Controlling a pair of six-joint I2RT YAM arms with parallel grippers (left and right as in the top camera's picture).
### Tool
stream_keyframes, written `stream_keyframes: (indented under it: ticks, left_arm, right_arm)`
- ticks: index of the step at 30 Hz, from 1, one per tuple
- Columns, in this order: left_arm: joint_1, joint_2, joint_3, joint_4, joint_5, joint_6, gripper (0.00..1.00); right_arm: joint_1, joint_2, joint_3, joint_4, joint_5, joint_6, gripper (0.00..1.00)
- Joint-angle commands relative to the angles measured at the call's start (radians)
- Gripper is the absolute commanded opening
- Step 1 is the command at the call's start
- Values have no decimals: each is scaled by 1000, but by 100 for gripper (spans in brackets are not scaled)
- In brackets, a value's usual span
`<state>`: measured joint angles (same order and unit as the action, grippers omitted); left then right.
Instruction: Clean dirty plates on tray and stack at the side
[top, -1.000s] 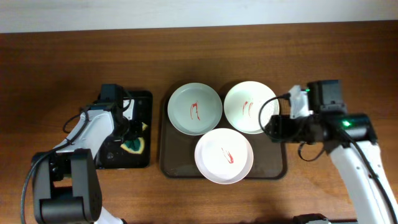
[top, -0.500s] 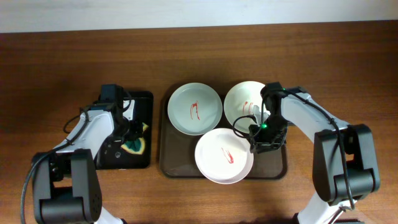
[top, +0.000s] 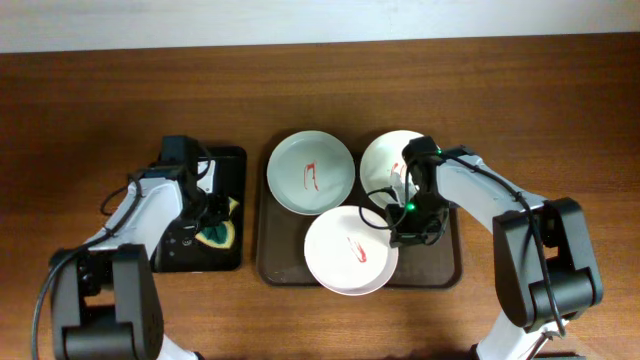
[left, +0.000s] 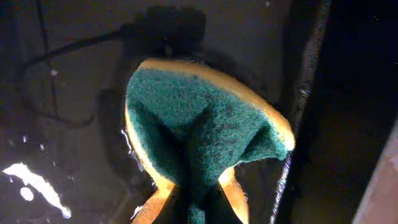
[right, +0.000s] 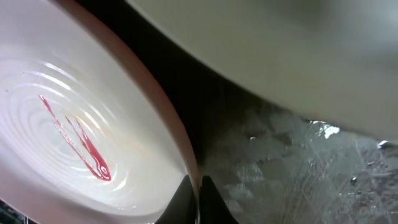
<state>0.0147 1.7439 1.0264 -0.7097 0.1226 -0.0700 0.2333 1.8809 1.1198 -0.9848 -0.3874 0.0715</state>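
Three plates lie on the dark brown tray (top: 446, 266): a mint-green one (top: 311, 173) at the back left, a white one (top: 383, 163) at the back right and a white one (top: 348, 251) in front, each with red streaks. My right gripper (top: 398, 231) is shut on the right rim of the front white plate (right: 74, 124), one finger inside the rim and one outside (right: 198, 190). My left gripper (top: 206, 226) is over the small black tray (top: 228, 160), shut on the green-yellow sponge (left: 199, 118), which is pinched and folded at the jaws (left: 198, 204).
The black tray's floor (left: 68, 93) looks wet, and my gripper's cable casts a dark shadow or reflection on it. The brown tray's floor (right: 286, 168) is wet beside the held rim, with the back white plate (right: 280, 43) close above it. Bare wooden table (top: 560, 110) surrounds both trays.
My right arm swung in from the tray's right side and its jaws closed on the front white plate's rim. That plate has shifted a little left. The left arm stays still.
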Motion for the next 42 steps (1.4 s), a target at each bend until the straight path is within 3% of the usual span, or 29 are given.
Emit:
stream_keyframes:
  ticks: [1, 6, 12, 20, 25, 28, 31, 36, 40, 42]
  left_arm:
    - [1, -153, 17, 33, -46, -12, 0]
    - [-9, -309, 17, 138, -116, -11, 0]
    - [-114, -361, 17, 200, -352, -12, 0]
    - [-120, -356, -10, 183, -381, -29, 0]
    - [-120, -260, -114, 171, -285, -102, 0]
    - [-142, -155, -129, 172, -106, -114, 0]
    - [-170, -126, -129, 172, -77, -166, 0]
    - [-191, -134, -127, 174, -47, -169, 0]
    - [-192, -257, -67, 129, -74, -169, 0]
    - [-192, -306, -65, 129, 63, -169, 0]
  right_arm:
    - [9, 7, -7, 18, 6, 19, 4]
    - [9, 7, -7, 56, 6, 19, 4]
    - [9, 7, -7, 69, 6, 19, 4]
    - [9, 7, -7, 69, 6, 19, 4]
    - [9, 7, -7, 65, 6, 19, 4]
    - [9, 7, -7, 61, 6, 19, 4]
    - [9, 7, -7, 59, 6, 19, 4]
    - [9, 7, -7, 58, 6, 18, 4]
    - [9, 7, -7, 59, 6, 18, 5]
    - [9, 7, -7, 59, 5, 19, 5]
